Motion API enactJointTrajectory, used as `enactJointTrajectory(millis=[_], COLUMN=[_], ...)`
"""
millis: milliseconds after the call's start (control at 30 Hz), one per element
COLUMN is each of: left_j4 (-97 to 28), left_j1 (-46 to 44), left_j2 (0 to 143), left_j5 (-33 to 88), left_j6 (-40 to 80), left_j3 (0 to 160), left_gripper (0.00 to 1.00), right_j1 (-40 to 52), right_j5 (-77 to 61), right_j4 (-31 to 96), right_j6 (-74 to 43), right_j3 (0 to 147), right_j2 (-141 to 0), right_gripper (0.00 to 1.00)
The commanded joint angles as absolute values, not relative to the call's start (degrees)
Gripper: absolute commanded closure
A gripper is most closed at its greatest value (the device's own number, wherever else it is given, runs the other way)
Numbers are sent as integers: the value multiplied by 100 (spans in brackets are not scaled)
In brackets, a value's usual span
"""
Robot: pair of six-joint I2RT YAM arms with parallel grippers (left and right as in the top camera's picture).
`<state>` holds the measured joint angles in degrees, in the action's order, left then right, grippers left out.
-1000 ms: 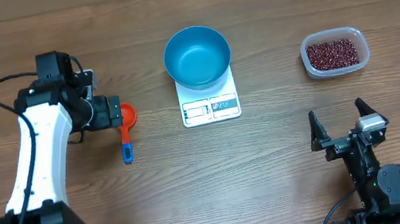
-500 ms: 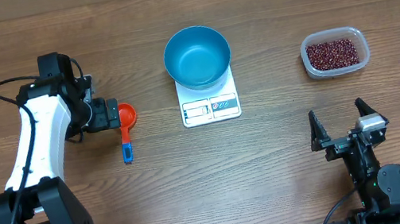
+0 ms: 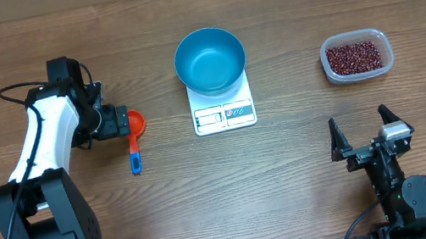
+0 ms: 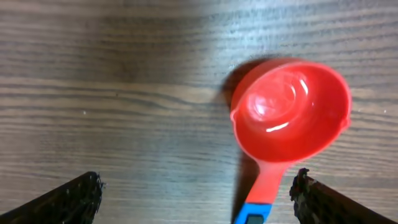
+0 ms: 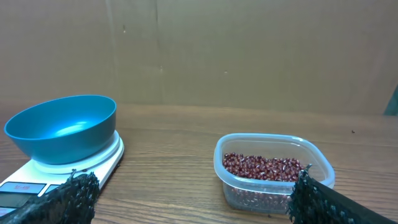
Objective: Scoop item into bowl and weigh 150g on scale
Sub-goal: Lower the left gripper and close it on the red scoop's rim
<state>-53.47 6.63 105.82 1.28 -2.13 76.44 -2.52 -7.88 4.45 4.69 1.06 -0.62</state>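
A red scoop point(image 3: 135, 123) with a blue handle point(image 3: 135, 161) lies on the table left of the scale. My left gripper point(image 3: 120, 120) hovers over it, open. In the left wrist view the scoop's cup point(image 4: 289, 117) is empty, and its handle point(image 4: 252, 214) runs between my fingers, close to the right fingertip point(image 4: 303, 186). The blue bowl point(image 3: 209, 58) stands empty on the white scale point(image 3: 225, 116). Dark red beans point(image 3: 354, 55) fill a clear container at the right. My right gripper point(image 3: 369, 132) rests open at the near right, facing the beans point(image 5: 264, 167) and the bowl point(image 5: 62, 127).
The clear container point(image 5: 318, 160) stands to the right of the scale point(image 5: 107, 158) with bare wood between them. A cardboard wall point(image 5: 205, 50) closes the far side of the table. A black cable point(image 3: 15, 89) loops off the left arm.
The left arm's upper part has shifted slightly right and forward, while its gripper stays over the scoop. The right arm has not moved.
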Motion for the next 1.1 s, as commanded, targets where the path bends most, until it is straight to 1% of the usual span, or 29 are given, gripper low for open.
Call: enactJointTrajectory(millis=[0, 1067], left_j4=[-5242, -4880], left_j1=[683, 672], left_j2=[10641, 10940], left_j5=[91, 451], left_j6=[-327, -276], left_j3=[7776, 7776], left_gripper=[0, 0], right_j1=[-220, -220], right_j5=[-733, -731], right_j4=[421, 421], right_j6=[434, 434], right_j3=[47, 47], right_j2=[-16, -16], right_gripper=[0, 0])
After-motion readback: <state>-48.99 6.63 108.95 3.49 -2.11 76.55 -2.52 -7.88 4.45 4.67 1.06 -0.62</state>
